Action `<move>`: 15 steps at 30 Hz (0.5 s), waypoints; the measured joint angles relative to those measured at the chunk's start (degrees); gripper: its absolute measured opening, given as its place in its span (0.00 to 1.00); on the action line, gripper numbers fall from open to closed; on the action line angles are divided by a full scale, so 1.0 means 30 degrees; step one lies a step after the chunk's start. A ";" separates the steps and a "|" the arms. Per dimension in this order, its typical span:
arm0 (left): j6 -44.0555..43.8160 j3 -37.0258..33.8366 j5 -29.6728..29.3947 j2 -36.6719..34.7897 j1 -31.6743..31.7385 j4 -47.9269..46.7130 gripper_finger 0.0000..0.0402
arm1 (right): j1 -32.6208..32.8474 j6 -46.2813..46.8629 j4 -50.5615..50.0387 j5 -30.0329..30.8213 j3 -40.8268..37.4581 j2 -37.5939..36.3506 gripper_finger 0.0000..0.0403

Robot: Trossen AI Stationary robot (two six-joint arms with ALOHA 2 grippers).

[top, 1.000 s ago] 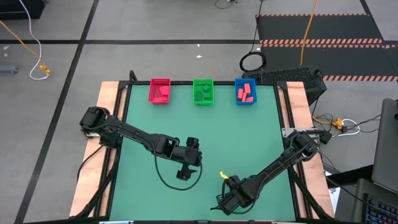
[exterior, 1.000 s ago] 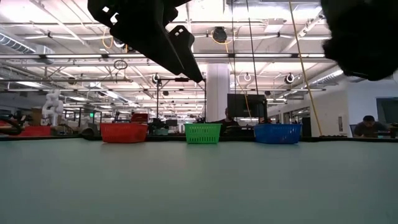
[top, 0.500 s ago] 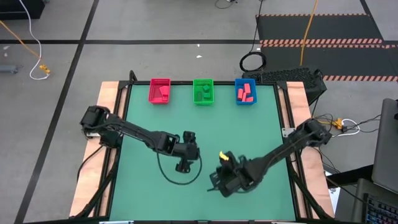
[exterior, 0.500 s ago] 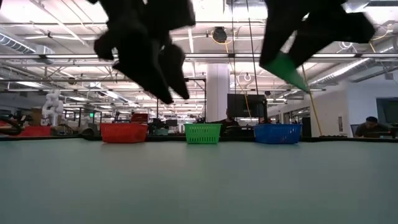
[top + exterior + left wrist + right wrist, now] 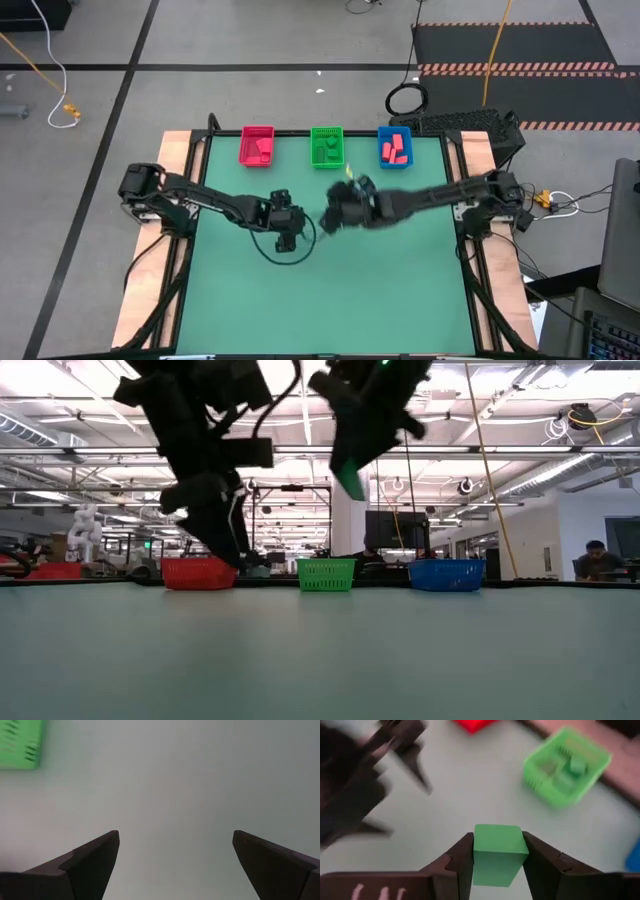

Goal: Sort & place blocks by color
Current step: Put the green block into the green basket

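Note:
My right gripper (image 5: 333,212) is shut on a green block (image 5: 497,851) above the middle of the green table; the block also shows in the low view (image 5: 349,474). The green bin (image 5: 326,147) stands at the far edge with green blocks inside (image 5: 576,765). The red bin (image 5: 257,146) holds red blocks. The blue bin (image 5: 394,148) holds red blocks. My left gripper (image 5: 286,228) hangs open and empty over the table, just left of my right gripper; its wrist view (image 5: 175,850) shows bare table between its fingers. My right gripper pinches the green block's two opposite sides (image 5: 476,855) between its two fingers. The block's end face sticks out past the fingertips. It is lifted clear of the table, high above it in the low view.
The three bins stand in a row along the table's far edge. A black cable loops below my left arm (image 5: 283,255). Wooden rails (image 5: 178,190) border the table on the left and right. Bare green mat lies on the near half (image 5: 330,300).
My right gripper has carried the green block up from near the table's near edge toward the far edge and somewhat left, nearer the green bin. My left gripper has moved toward the far edge and slightly left, staying open.

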 joint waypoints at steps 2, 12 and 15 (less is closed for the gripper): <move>-0.0656 -0.0399 -0.0047 -0.0791 -0.0023 0.0186 0.98 | -0.1406 -0.2041 0.1252 -0.0644 0.0000 0.0000 0.32; -0.3716 -0.1645 -0.0456 -0.4780 -0.1835 0.1121 0.98 | -0.8653 -0.7105 0.5727 -0.6415 0.0007 0.0487 0.32; -0.4197 -0.1628 -0.0549 -0.5358 -0.2498 0.1511 0.98 | -0.9945 -0.7787 0.6876 -0.7453 0.0007 0.0954 0.32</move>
